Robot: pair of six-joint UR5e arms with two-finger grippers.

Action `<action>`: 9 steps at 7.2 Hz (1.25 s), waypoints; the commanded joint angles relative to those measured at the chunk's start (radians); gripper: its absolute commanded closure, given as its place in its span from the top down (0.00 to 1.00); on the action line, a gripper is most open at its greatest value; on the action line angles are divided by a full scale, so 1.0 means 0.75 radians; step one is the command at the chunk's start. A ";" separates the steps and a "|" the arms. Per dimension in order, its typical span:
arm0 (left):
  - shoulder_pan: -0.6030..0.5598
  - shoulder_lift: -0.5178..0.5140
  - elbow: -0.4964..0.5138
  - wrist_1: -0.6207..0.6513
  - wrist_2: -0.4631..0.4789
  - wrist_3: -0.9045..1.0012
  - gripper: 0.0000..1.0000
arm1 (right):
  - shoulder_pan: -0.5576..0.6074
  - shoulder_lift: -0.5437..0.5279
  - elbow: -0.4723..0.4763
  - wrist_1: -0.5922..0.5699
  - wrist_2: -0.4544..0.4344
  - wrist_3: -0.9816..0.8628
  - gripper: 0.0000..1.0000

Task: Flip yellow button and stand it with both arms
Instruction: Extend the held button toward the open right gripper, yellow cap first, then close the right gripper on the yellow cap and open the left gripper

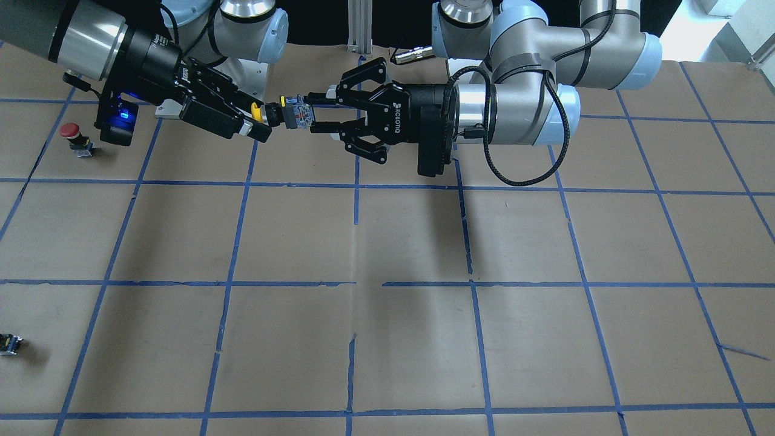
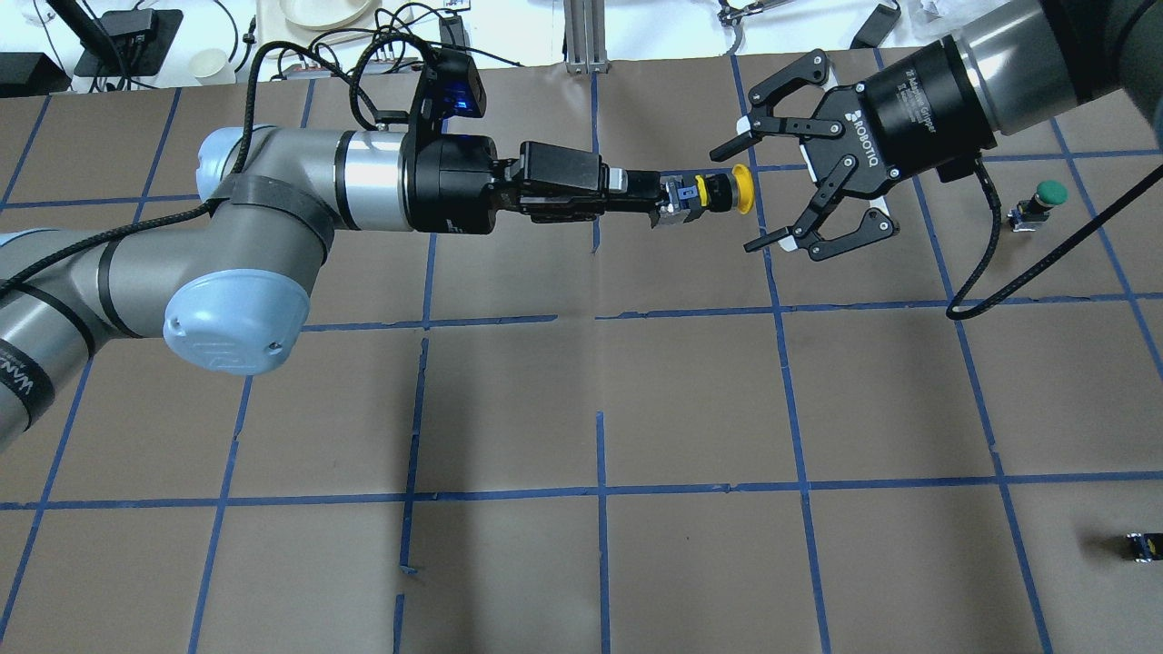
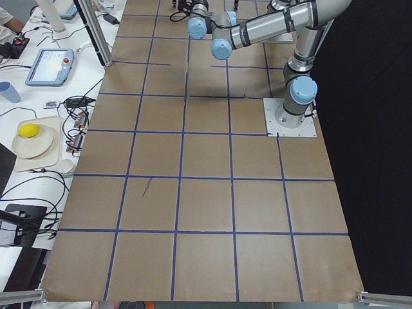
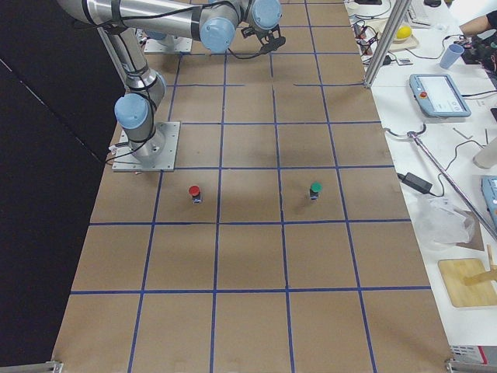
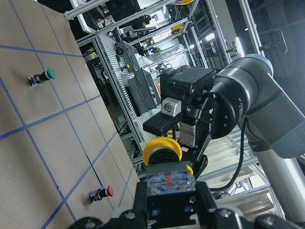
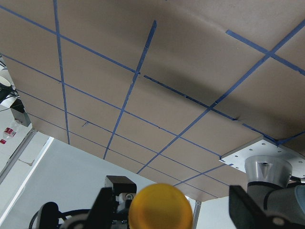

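The yellow button [image 2: 718,193] is held level in the air, its yellow cap [image 1: 256,112] pointing away from my left gripper. My left gripper [image 2: 668,202] is shut on the button's black-and-grey body [image 1: 298,113]. My right gripper [image 2: 745,198] is open, its fingers [image 2: 772,240] spread on either side of the cap without touching it. In the left wrist view the button [image 5: 164,160] sits between my fingers, with the right gripper [image 5: 183,119] just beyond it. In the right wrist view the cap [image 6: 159,207] fills the bottom centre.
A red-capped button [image 1: 71,134] stands on the brown, blue-taped table [image 1: 387,339] on the robot's right side. A green-capped button [image 2: 1045,198] is there too. Both arms [image 2: 273,209] hover near the robot's base.
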 commanded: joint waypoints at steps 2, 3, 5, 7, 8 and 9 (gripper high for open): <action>0.000 0.000 0.000 0.000 0.000 0.000 0.21 | -0.002 0.003 0.001 0.004 0.032 0.003 0.39; 0.000 0.000 0.000 0.002 0.000 0.000 0.21 | -0.004 0.003 0.001 0.006 0.032 -0.001 0.27; 0.000 0.002 0.000 0.000 0.002 0.000 0.32 | -0.004 0.003 0.003 0.008 0.032 -0.007 0.21; 0.000 0.013 -0.002 0.006 0.002 -0.030 0.90 | -0.006 0.001 0.003 0.010 0.032 -0.007 0.20; 0.000 0.015 0.004 0.034 0.008 -0.108 1.00 | -0.006 0.001 0.003 0.010 0.032 -0.007 0.20; 0.002 -0.004 0.026 0.203 0.055 -0.291 1.00 | -0.006 -0.001 0.003 0.010 0.030 -0.009 0.19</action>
